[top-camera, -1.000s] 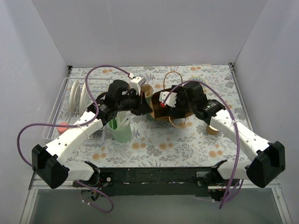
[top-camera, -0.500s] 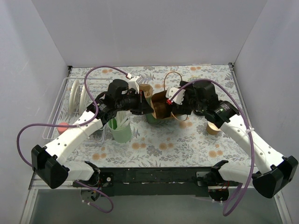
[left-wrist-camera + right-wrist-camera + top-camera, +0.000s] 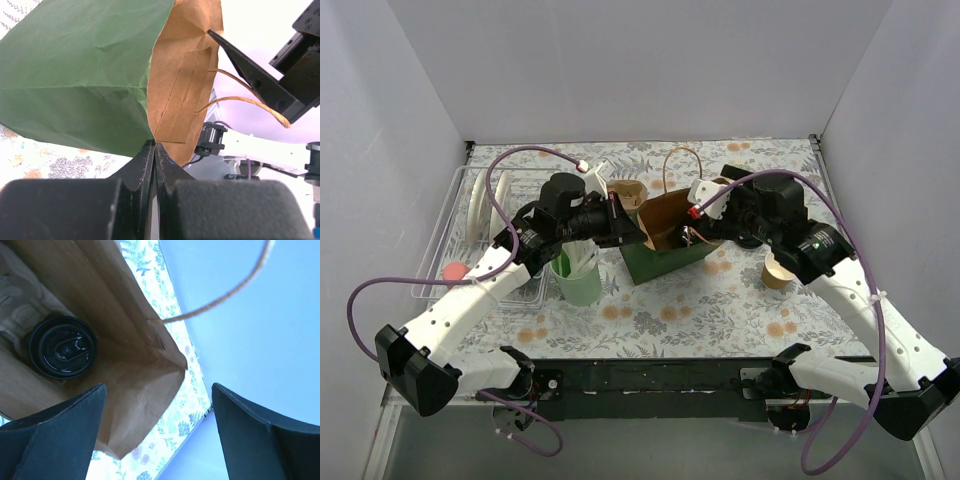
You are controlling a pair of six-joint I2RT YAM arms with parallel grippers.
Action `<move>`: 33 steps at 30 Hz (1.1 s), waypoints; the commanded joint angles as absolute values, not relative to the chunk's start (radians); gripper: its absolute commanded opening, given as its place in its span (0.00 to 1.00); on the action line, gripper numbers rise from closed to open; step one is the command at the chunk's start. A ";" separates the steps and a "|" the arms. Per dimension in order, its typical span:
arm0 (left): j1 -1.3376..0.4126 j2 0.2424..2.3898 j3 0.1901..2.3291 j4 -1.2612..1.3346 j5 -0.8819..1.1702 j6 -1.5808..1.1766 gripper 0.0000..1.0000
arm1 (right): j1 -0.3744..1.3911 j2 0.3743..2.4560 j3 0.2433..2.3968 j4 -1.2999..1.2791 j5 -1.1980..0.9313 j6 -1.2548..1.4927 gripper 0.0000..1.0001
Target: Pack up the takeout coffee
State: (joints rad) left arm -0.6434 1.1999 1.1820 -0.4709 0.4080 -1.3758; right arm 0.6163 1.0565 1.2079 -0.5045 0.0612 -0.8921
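On the left of the flowered table, beside the wire dish rack and the mint-green cup, the left gripper is pinched tight on the rim of the green paper bag, its two fingers pressed together with only the paper edge between them. At centre, the bag leans with its brown mouth turned toward the right arm. The takeout coffee sits deep inside it, black lid up, beside what looks like a moulded pulp insert. The right gripper hovers over the mouth, spread wide and empty, and a lidless paper cup stands beyond it.

The thin pinch seems the weak point. A tug could tear the rim, and letting go while the bag leans could tip it and roll the cup onto its side. The twine handle loops close by the open fingers and could snag on a withdrawal.

The overhead view hides most of the coffee. Whether it sits in the insert or merely against it cannot be told. A brown shape behind the left wrist is unclear.
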 commanded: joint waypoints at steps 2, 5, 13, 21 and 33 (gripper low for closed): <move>-0.644 1.163 1.178 -0.509 0.365 -1.420 0.02 | 0.614 1.011 1.224 -0.428 0.127 -0.838 0.92; -0.644 1.166 1.184 -0.532 0.339 -1.413 0.06 | 0.612 0.986 1.213 -0.382 0.158 -0.815 0.92; -0.644 1.170 1.232 -0.583 0.269 -1.376 0.31 | 0.612 0.945 1.229 -0.357 0.219 -0.723 0.90; -0.644 1.181 1.379 -0.650 0.164 -1.247 0.71 | 0.612 0.959 1.341 -0.425 0.353 -0.255 0.89; -0.644 1.115 1.374 -0.874 -0.127 -1.111 0.60 | 0.612 0.939 1.431 -0.637 0.181 0.170 0.79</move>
